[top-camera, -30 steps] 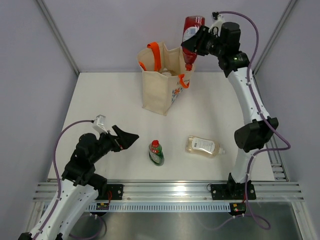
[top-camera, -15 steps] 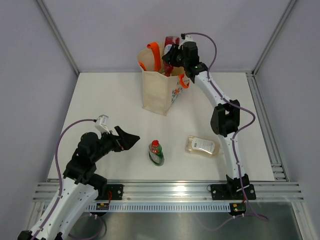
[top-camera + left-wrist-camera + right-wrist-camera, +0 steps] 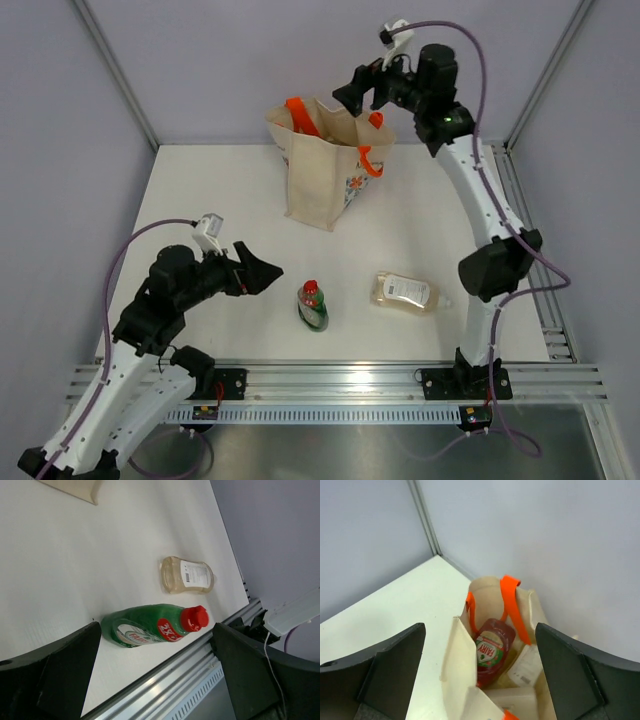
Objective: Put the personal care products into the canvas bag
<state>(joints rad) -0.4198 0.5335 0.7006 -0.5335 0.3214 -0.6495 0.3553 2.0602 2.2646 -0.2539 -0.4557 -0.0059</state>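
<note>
The beige canvas bag (image 3: pixel 322 175) with orange handles stands upright at the back of the table. My right gripper (image 3: pixel 362 92) hovers open and empty above its mouth. In the right wrist view a red bottle (image 3: pixel 492 647) lies inside the bag (image 3: pixel 457 660) beside a clear bottle with a white label (image 3: pixel 526 664), between the open fingers of my right gripper (image 3: pixel 480 630). A green bottle with a red cap (image 3: pixel 313 306) stands and a clear bottle of pale liquid (image 3: pixel 405 292) lies on the table. My left gripper (image 3: pixel 264 272) is open, just left of the green bottle (image 3: pixel 150 625).
The white table (image 3: pixel 220 200) ends at a metal rail (image 3: pixel 340 380) along the near edge, close to the green bottle. Grey walls enclose the back and sides. The clear bottle (image 3: pixel 187 575) lies beyond the green one in the left wrist view.
My right gripper opened and let the red bottle drop into the bag, then rose back and to the right. The left arm shifted slightly and stays open.
</note>
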